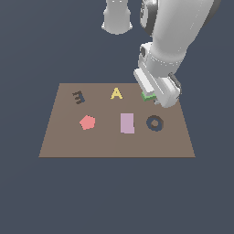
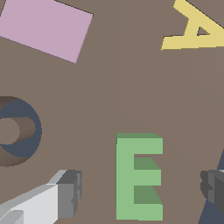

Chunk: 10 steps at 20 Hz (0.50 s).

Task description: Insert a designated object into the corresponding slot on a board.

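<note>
The bright green E block (image 2: pixel 131 177) lies flat on the brown board (image 1: pixel 105 141), near its far right corner in the exterior view, where only a green sliver (image 1: pixel 146 96) shows under the hand. My gripper (image 2: pixel 140 188) is open, low over the block, with one fingertip (image 2: pixel 70 192) on each side and gaps to the block. In the exterior view the block is mostly hidden by the gripper. The dark E-shaped slot (image 1: pixel 78 97) is at the board's far left corner, far from the block.
On the board are a yellow letter A (image 1: pixel 116 93), a pink rectangle (image 1: pixel 127 123), a red pentagon (image 1: pixel 87 122) and an empty ring-shaped slot. The ring-shaped slot lies close to the gripper. The arm's base (image 1: pixel 117 16) stands behind the board.
</note>
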{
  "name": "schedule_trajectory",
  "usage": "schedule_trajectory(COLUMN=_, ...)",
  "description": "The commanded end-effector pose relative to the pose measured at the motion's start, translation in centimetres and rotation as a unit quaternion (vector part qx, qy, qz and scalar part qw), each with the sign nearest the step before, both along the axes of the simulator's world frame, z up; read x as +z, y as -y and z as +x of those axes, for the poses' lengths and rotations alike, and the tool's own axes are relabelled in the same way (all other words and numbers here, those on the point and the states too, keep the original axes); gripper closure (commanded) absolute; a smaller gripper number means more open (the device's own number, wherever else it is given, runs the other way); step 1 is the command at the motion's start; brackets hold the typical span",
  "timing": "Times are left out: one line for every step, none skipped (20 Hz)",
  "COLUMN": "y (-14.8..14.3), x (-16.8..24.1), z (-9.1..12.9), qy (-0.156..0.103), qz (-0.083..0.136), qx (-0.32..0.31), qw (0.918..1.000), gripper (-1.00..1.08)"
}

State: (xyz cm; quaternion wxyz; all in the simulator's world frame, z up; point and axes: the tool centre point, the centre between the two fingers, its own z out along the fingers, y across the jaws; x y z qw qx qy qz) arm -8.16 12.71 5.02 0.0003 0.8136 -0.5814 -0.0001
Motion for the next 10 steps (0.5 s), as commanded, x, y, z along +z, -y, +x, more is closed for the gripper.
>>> schedule_trajectory(y=0.0, x=0.0, z=0.0, qy=0.000, qz=0.000, qx=0.000, qw=1.0000, gripper=-0.92)
schedule_trajectory(y=0.0, x=-0.1, z=0.0, qy=0.000, qz=0.000, qx=0.000, qw=1.0000, gripper=-0.92)
schedule_trajectory(y=0.0, x=-0.3, z=0.0, qy=0.000, qz=0.000, qx=-0.001, qw=1.0000, gripper=-0.92)
schedule_trajectory(y=0.0, x=-0.5, z=0.0, qy=0.000, qz=0.000, qx=-0.001, qw=1.0000, gripper=-0.92)
schedule_trajectory(y=0.0, x=-0.8, z=0.0, qy=0.000, qz=0.000, qx=-0.001, qw=1.0000, gripper=-0.92)
schedule_trajectory(y=0.0, x=-1.2, z=0.0, qy=0.000, qz=0.000, qx=-0.001, qw=1.0000, gripper=-0.92)
schedule_trajectory(y=0.0, x=-1.5, z=0.0, qy=0.000, qz=0.000, qx=-0.002, qw=1.0000, gripper=-0.92)
schedule_trajectory(y=0.0, x=-1.7, z=0.0, qy=0.000, qz=0.000, qx=-0.002, qw=1.0000, gripper=-0.92)
schedule_trajectory(y=0.0, x=-1.9, z=0.0, qy=0.000, qz=0.000, qx=-0.002, qw=1.0000, gripper=-0.92)
schedule_trajectory(y=0.0, x=-2.0, z=0.0, qy=0.000, qz=0.000, qx=-0.002, qw=1.0000, gripper=-0.92)
